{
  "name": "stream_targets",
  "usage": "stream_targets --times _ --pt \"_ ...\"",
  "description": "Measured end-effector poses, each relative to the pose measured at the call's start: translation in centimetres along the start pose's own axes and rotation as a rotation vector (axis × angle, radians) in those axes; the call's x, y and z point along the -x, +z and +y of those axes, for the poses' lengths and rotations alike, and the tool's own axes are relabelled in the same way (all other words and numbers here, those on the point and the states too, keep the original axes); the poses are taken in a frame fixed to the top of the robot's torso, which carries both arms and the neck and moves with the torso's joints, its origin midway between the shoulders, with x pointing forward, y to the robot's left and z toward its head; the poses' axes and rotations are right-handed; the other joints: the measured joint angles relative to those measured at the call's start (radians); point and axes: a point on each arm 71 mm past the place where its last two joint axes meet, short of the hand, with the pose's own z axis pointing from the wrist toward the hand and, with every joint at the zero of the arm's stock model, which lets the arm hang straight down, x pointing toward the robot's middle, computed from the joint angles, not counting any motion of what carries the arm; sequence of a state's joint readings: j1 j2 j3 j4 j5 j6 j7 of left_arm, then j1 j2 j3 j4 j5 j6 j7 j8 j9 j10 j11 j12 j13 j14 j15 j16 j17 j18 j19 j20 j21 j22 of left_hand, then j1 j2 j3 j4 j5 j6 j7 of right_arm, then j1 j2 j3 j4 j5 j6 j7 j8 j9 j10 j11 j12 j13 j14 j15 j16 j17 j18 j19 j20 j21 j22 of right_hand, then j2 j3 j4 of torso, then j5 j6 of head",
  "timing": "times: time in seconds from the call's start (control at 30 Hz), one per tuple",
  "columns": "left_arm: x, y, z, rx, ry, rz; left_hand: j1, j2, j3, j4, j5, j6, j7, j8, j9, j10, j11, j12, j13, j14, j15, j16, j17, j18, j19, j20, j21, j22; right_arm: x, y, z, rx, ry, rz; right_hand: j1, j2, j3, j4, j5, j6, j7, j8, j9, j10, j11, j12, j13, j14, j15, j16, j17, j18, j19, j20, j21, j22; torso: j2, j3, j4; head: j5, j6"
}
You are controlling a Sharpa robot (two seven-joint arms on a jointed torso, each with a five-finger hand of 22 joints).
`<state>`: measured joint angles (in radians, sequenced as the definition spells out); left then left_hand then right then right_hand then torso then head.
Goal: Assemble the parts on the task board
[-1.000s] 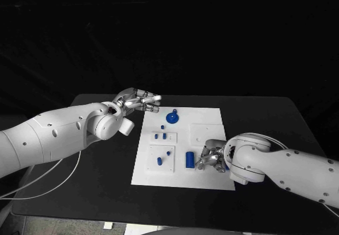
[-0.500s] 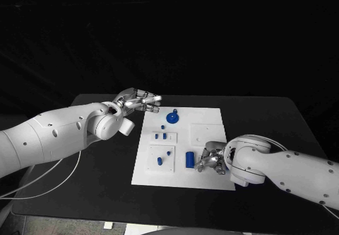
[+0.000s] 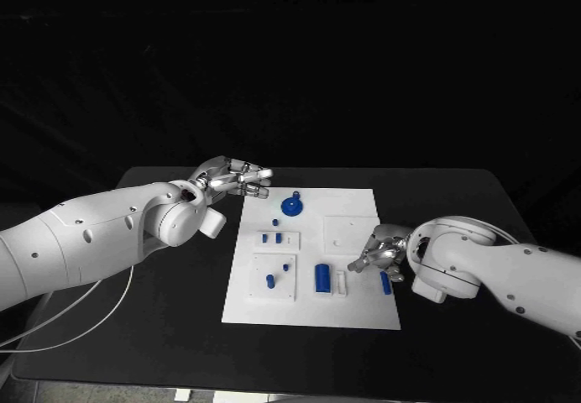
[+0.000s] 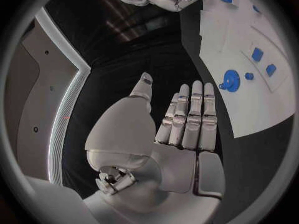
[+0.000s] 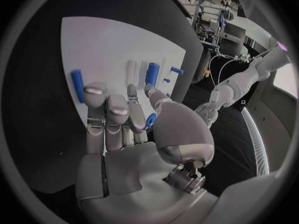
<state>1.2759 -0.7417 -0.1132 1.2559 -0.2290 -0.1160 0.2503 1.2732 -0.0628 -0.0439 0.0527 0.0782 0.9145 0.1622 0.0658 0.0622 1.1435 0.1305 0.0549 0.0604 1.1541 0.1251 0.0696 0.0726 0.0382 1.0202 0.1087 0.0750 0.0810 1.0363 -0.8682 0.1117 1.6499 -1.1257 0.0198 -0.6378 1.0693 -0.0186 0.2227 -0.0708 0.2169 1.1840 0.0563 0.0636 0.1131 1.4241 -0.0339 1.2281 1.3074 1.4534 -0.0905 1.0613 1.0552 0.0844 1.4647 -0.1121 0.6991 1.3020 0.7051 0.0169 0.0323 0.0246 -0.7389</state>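
Over board's right half, right hand (image 3: 379, 252) hovers by a small blue part (image 5: 151, 120); seat it square w/o nudging blue cylinder (image 3: 323, 278); left hand (image 3: 232, 177) open, empty.

White arms, silver robot hand (image 3: 232, 176), white cable (image 3: 73, 319)

The task board (image 3: 351, 311) lies in the middle of the table (image 3: 484, 336), at the centre of the head view. The left hand (image 3: 230, 178) sits just off the board's upper left corner; the right hand (image 3: 381, 250) is over its right edge, lower down. On the board, a round part (image 3: 292, 204) lies near the top, two small parts (image 3: 271, 238) sit below it, and a cylinder (image 3: 322, 278) lies lower centre. Just right of the cylinder is an empty white holder, and further right another part (image 3: 386, 283), below the right hand.
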Motion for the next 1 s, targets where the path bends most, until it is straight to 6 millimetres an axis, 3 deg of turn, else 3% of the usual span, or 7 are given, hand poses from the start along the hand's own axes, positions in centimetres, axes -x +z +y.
stream_targets --times 0.17,0.23,0.33,0.57,0.63,0.83,1.0 --pt "0.0 -0.1 0.0 -0.001 -0.002 0.0 0.0 0.0 0.0 0.0 0.0 0.0 0.0 0.0 0.0 0.0 0.0 0.0 0.0 0.0 0.0 0.0 0.0 0.0 0.0 0.0 0.0 0.0 2.8 -0.5 -2.4 -0.043 0.039 -0.053 0.015 -0.009 -0.03 -0.002 -0.011 -0.009 0.001 0.0 -0.001 0.0 0.0 0.0 0.0 0.0 0.0 0.004 0.002 0.0 0.0 0.0 0.004 0.003 0.0 0.0002 -0.0013 -0.013 0.008" --pt "0.0 -0.2 0.0 -0.002 -0.003 0.002 0.0 0.0 0.0 0.0 0.0 0.0 0.0 0.0 0.0 0.0 0.0 0.0 0.0 0.0 0.0 0.0 0.0 0.0 0.0 0.0 0.0 0.0 3.7 -0.6 -3.5 -0.069 0.046 -0.07 0.019 -0.013 -0.034 0.002 -0.028 -0.022 0.007 0.0 -0.006 -0.002 0.009 0.0 0.0 0.0 0.0 0.004 0.002 0.0 0.0 0.0 0.004 0.003 0.0 0.0006 -0.0017 -0.02 0.011" --pt "-0.1 -0.2 0.0 -0.002 -0.003 0.003 0.0 0.0 0.0 0.0 0.0 0.0 0.0 0.0 0.0 0.0 0.0 0.0 0.0 0.0 0.0 0.0 0.0 0.0 0.0 0.0 0.0 0.0 4.4 -0.7 -4.8 -0.099 0.043 -0.077 0.025 -0.01 -0.036 0.005 -0.05 -0.032 0.014 0.0 -0.011 -0.002 0.009 0.0 0.0 0.0 0.0 0.004 0.002 0.0 0.0 0.0 0.004 0.003 -0.001 0.0009 -0.0017 -0.03 0.014" --pt "-0.2 -0.2 0.0 -0.002 -0.005 0.006 0.004 0.004 -0.003 -0.003 0.0 0.0 0.0 0.0 0.0 0.0 0.0 0.0 0.0 0.0 0.0 0.0 0.0 0.0 0.0 0.0 0.0 0.0 5.2 -0.9 -6.8 -0.163 -0.007 -0.08 0.046 -0.037 -0.007 0.053 -0.074 -0.032 0.014 0.0 -0.016 -0.002 0.009 0.0 0.0 -0.003 0.003 0.004 0.002 0.0 0.003 0.003 0.004 0.006 -0.001 0.0012 -0.0014 -0.047 0.02" --pt "-0.2 -0.2 0.0 -0.002 -0.005 0.006 0.004 0.004 -0.003 -0.003 0.0 0.0 0.0 0.0 0.0 0.0 0.0 0.0 0.0 0.0 0.0 0.0 0.0 0.0 0.0 0.0 0.0 0.0 5.0 -0.9 -7.1 -0.176 -0.02 -0.075 0.045 -0.064 0.004 0.087 -0.086 -0.032 0.014 0.0 -0.016 -0.002 0.009 0.0 0.0 -0.003 0.003 0.004 0.002 0.0 0.004 0.004 0.004 0.006 -0.001 0.0012 -0.0014 -0.049 0.02" --pt "-0.2 -0.3 0.0 -0.001 -0.005 0.007 0.004 0.004 -0.003 -0.003 0.0 0.0 0.0 0.0 0.0 0.0 0.0 0.0 0.0 0.0 0.0 0.0 0.0 0.0 0.0 0.0 0.0 0.0 3.6 -0.5 -8.0 -0.216 -0.058 -0.04 0.04 -0.154 0.028 0.252 -0.157 -0.032 0.014 0.0 -0.012 -0.002 0.009 0.0 0.0 -0.003 0.003 0.004 0.001 0.0 0.004 0.004 0.004 0.006 0.0 0.0009 -0.0002 -0.055 0.019" --pt "-0.2 -0.3 0.1 0.001 -0.005 0.007 0.004 0.004 -0.003 -0.003 0.0 0.0 0.0 0.0 0.0 0.0 0.0 0.0 0.0 0.0 0.0 0.0 0.0 0.0 0.0 0.0 0.0 0.0 2.1 -0.2 -8.5 -0.235 -0.078 -0.002 0.027 -0.191 0.001 0.348 -0.163 -0.037 0.009 0.001 -0.011 -0.002 0.009 -0.006 0.0 -0.003 0.003 0.004 0.001 0.0 0.004 0.004 0.002 0.006 0.0 0.0003 0.0009 -0.06 0.018"
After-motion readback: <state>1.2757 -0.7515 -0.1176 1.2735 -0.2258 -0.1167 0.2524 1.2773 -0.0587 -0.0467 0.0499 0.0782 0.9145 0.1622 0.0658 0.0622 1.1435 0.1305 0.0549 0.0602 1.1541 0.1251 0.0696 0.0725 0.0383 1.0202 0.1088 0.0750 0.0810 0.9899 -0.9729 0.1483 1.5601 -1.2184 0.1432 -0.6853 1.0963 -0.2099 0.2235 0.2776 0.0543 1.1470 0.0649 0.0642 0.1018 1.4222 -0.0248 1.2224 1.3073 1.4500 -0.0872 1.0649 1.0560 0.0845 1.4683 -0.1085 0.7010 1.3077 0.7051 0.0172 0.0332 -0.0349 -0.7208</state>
